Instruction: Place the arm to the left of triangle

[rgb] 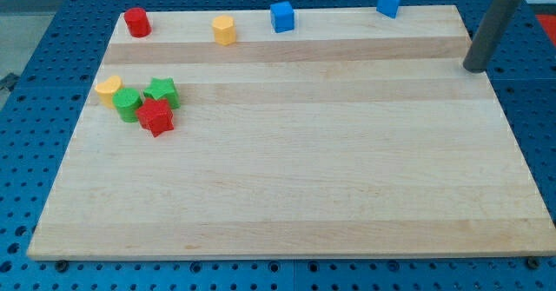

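One upright rod, my tip (475, 68) right of blue triangle (389, 3)

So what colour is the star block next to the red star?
Green: the star block, seen in the camera view.

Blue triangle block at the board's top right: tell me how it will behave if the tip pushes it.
The blue triangle block looks small and solid, so it will probably slide easily on the smooth wooden board. Its angled faces may make it turn rather than travel straight under an off-centre push. It sits near the top edge, so an upward push could send it off. My tip stands well to its right.
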